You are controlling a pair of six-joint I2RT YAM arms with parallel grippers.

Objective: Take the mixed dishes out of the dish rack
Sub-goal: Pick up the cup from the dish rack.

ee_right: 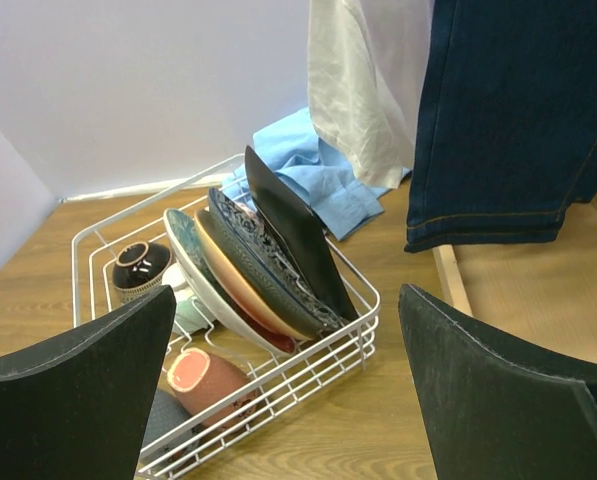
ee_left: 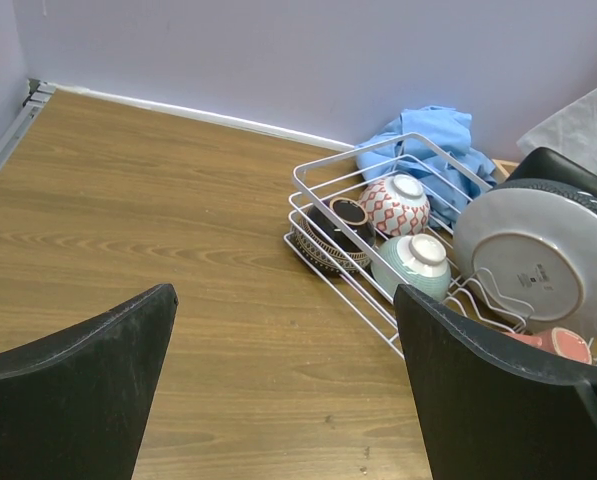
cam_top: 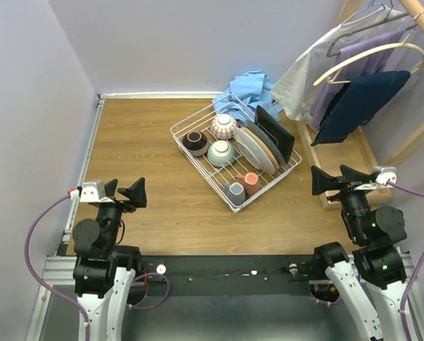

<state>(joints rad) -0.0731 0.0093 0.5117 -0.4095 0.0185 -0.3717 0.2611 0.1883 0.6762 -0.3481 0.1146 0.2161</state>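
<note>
Wooden table (cam_top: 148,156), loaded dish rack (cam_top: 202,169), left hand (cam_top: 124,190) and right hand (cam_top: 334,179) hovering at near edge, both released.

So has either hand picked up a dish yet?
No, left hand and right hand are open and empty; the dishes sit in the rack.

Dish rack (cam_top: 201,168) made of white wire. Diamond bowl (ee_left: 395,205) patterned red on white; green bowl (ee_left: 413,265) glazed pale; brown bowl (ee_left: 330,240) banded dark. Orange-red cup (cam_top: 251,181), grey cup (cam_top: 234,190) noted. Square plate (ee_right: 288,225) black; round plates (ee_right: 240,280) patterned blue, teal, peach. Counter (cam_top: 140,142) grained brown wood. Cloth (cam_top: 248,87) dyed light blue.
</note>
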